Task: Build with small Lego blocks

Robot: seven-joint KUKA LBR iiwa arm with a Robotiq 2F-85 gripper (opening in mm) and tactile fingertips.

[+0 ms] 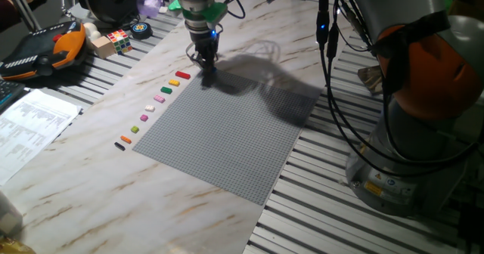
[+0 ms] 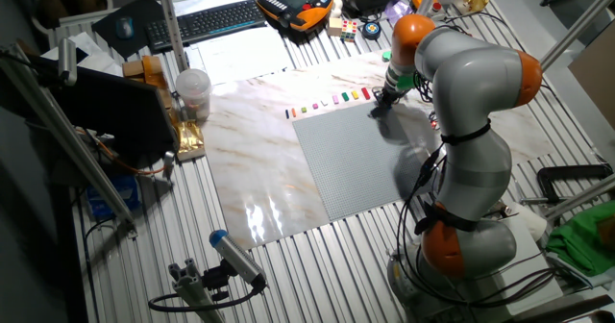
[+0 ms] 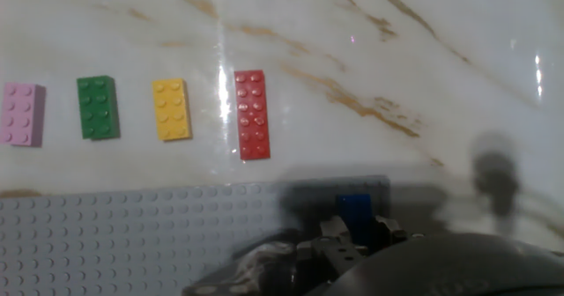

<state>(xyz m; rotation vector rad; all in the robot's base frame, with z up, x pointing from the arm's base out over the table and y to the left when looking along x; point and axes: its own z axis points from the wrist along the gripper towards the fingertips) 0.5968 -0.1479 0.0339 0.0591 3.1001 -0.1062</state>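
Gripper (image 1: 206,66) sits at far corner of grey baseplate (image 1: 227,133), fingers clamped on 1 blue brick (image 3: 355,210) right at that corner. Off the baseplate's edge, 1 row of loose bricks on the marble: 1 red (image 3: 252,114), 1 yellow (image 3: 171,109), 1 green (image 3: 97,107), 1 pink (image 3: 21,114); further ones too small to count.

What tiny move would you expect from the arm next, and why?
Probably a short press straight down, then letting go. The gripper sits low over the corner of the grey baseplate with a blue brick at its tip, while the red brick and the others lie loose beside the plate.
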